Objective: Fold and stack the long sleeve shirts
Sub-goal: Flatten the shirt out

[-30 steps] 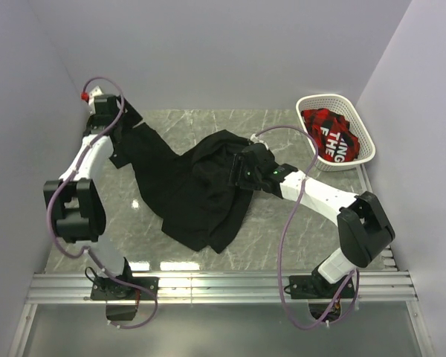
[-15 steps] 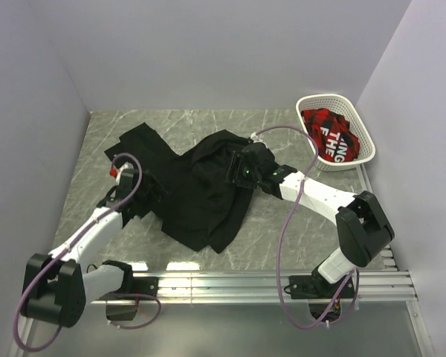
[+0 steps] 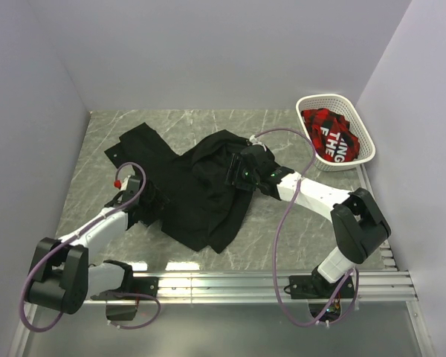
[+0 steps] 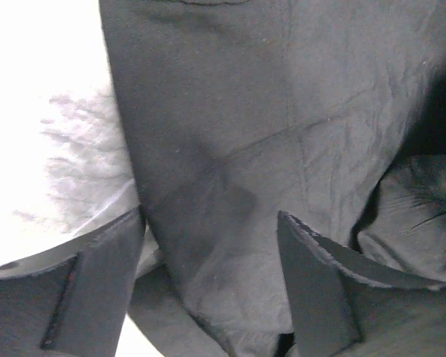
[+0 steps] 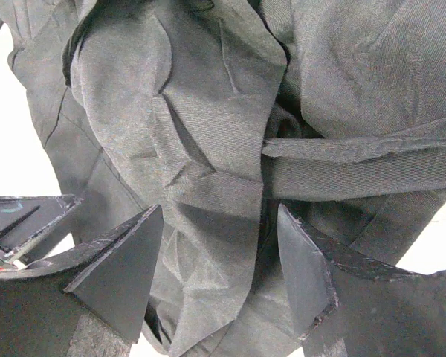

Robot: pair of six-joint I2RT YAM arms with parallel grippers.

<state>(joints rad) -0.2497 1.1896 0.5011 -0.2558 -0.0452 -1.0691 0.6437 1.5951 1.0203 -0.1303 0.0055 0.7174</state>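
Your black shirt (image 3: 197,195) lies crumpled, one sleeve reaching toward ten o'clock. The left gripper (image 3: 152,201) and right gripper (image 3: 235,172) both stand spread over it, seemingly clasping nothing.

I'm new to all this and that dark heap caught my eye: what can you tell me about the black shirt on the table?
The black shirt is plain, soft, creased fabric, not folded. It lies crumpled across the middle of the marble-patterned table, one part spread flat toward the far left, the rest bunched in overlapping folds. The left gripper sits at its near-left edge, the right gripper over its bunched right side, both with jaws apart; actual contact is hard to tell.
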